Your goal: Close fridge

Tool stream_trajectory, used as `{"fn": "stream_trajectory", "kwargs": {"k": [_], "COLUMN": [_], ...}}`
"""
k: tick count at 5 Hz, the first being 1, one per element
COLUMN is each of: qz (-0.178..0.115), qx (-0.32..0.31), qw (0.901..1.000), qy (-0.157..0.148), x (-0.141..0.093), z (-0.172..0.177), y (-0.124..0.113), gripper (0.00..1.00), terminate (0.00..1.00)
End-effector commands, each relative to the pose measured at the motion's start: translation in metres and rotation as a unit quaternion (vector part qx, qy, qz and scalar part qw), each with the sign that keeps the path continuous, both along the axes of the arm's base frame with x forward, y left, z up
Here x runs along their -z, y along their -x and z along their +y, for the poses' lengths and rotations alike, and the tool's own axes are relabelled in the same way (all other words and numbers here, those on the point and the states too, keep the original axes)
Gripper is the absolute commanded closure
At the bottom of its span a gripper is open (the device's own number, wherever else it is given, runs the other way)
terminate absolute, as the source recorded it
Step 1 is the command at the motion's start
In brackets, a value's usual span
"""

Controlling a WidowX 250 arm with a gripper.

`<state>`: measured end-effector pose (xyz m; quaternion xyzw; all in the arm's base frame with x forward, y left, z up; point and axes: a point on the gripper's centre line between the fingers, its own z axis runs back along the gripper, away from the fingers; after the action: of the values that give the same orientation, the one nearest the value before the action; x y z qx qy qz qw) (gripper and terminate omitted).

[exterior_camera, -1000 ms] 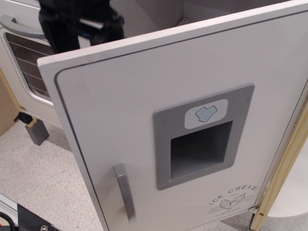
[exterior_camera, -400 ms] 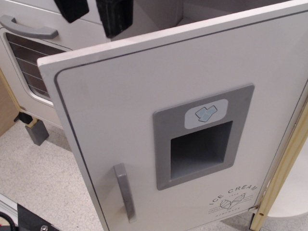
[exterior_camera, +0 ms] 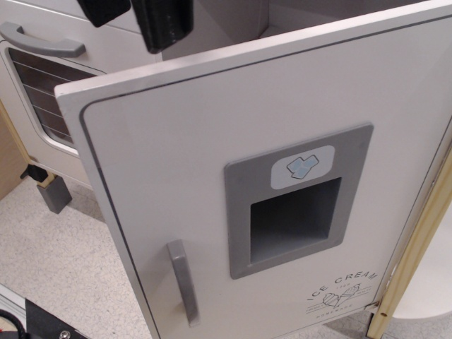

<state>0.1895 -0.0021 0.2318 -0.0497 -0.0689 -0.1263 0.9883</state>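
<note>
The white fridge door [exterior_camera: 176, 162] fills most of the view and stands swung open towards me. It has a grey recessed ice dispenser panel [exterior_camera: 296, 201], a vertical grey handle [exterior_camera: 182, 282] and an "ICE CREAM" logo [exterior_camera: 342, 289]. My gripper [exterior_camera: 133, 15] is at the top left, above and behind the door's top free corner. Its two black fingers [exterior_camera: 166, 25] hang down apart with nothing between them. They do not touch the door.
A white oven door [exterior_camera: 42, 78] with a window and a horizontal grey handle [exterior_camera: 42, 41] is at the left. A grey block [exterior_camera: 54, 192] stands on the speckled floor [exterior_camera: 63, 261]. A wooden frame post [exterior_camera: 417, 247] runs along the right.
My gripper has risen towards the top edge of the view and now shows only its fingers. Over the last half second it shifted slightly left. The fridge door has not moved.
</note>
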Motion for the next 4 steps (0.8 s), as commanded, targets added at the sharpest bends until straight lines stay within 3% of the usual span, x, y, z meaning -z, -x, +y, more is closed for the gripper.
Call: {"fn": "stream_trajectory", "kwargs": {"k": [1, 2, 4], "qz": [-0.016, -0.027, -0.038], "qx": [0.028, 0.018, -0.014], "qw": [0.9989, 0.9979, 0.9979], "qy": [-0.036, -0.057, -0.051], "x": [0.008, 0.014, 0.005], "z": [-0.004, 0.001, 0.012], "y": [0.01, 0.009, -0.014], "gripper": [0.0, 0.0, 0.0], "terminate": [0.0, 0.0, 0.0]}}
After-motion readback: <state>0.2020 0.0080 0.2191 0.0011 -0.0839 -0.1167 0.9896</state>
